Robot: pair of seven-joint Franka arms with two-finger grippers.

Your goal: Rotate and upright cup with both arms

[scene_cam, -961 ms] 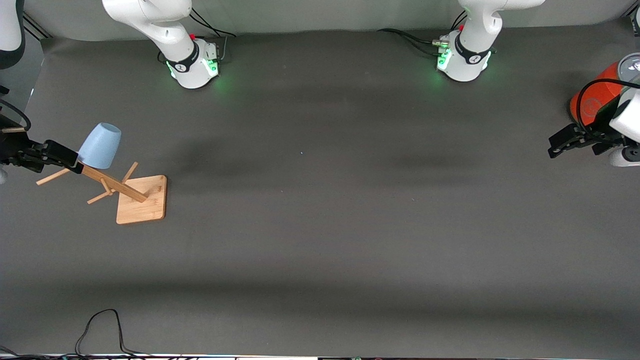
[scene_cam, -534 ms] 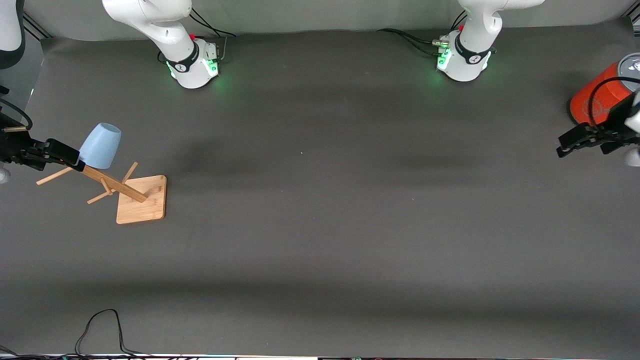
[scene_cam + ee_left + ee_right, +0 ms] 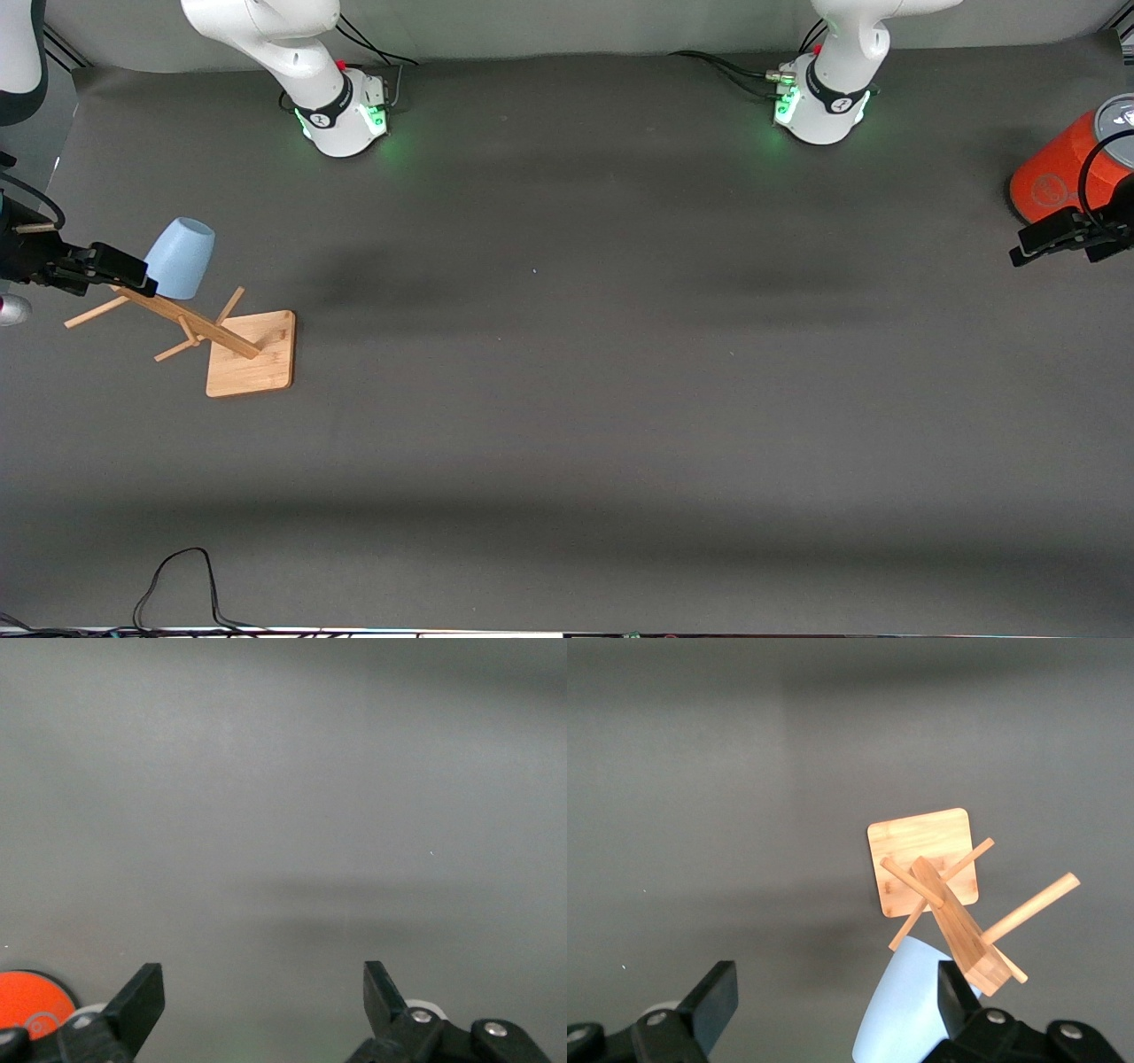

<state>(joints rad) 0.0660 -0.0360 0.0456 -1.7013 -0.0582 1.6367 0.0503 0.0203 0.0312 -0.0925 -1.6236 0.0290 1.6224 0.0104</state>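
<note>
From my seat the front view shows the cup (image 3: 181, 257) at the middle left of the frame, hung upside down on a peg of the wooden rack (image 3: 217, 341), its closed base pointing up and toward the top of the frame, its wider rim down. The rack's square base sits flat on the grey table (image 3: 567, 399) just below and a little toward the frame's centre from the cup, with its post leaning up toward the left edge and several pegs sticking out.

The right gripper (image 3: 124, 273) hangs at the left edge of the front view, over the top of the rack's post, just beside the cup. In the right wrist view its fingers (image 3: 713, 997) stand wide apart at the bottom of the frame, with nothing between them; the cup (image 3: 908, 1010) shows at lower centre, close against one finger, but I cannot tell whether it touches. The rack (image 3: 939, 895) fills the right-centre of that view, seen from above.

The left gripper (image 3: 1045, 241) is at the right edge of the front view, partly cut off by the frame, over the table just below the orange cylinder (image 3: 1059, 182) with its grey lid. In the left wrist view its fingers (image 3: 142, 1001) are spread wide at the bottom of the frame and hold nothing; bare table fills the view above them, and a piece of the orange cylinder (image 3: 31, 1001) shows in the lower left corner.
</note>
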